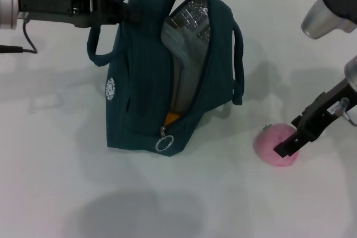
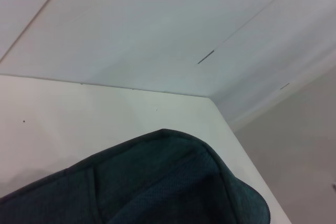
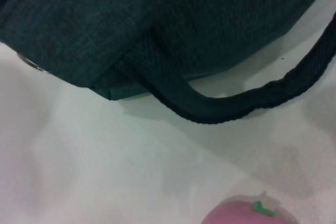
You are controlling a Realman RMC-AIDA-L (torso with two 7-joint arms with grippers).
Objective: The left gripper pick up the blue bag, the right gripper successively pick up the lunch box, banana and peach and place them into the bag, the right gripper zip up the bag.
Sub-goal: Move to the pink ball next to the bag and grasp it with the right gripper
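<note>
The blue bag stands upright on the white table, its top unzipped and gaping, silver lining showing. My left gripper reaches in from the far left and is shut on the bag's left side near the top, holding it up. An orange tip of the banana peeks out of the zip gap. The lunch box is hidden. The pink peach lies on the table to the right of the bag, and my right gripper sits right on top of it. The right wrist view shows the bag's side and the peach.
The ring zip-pull hangs at the low front end of the zip. The bag's right handle droops down its side towards the peach. The left wrist view shows the bag's top and the table's far corner.
</note>
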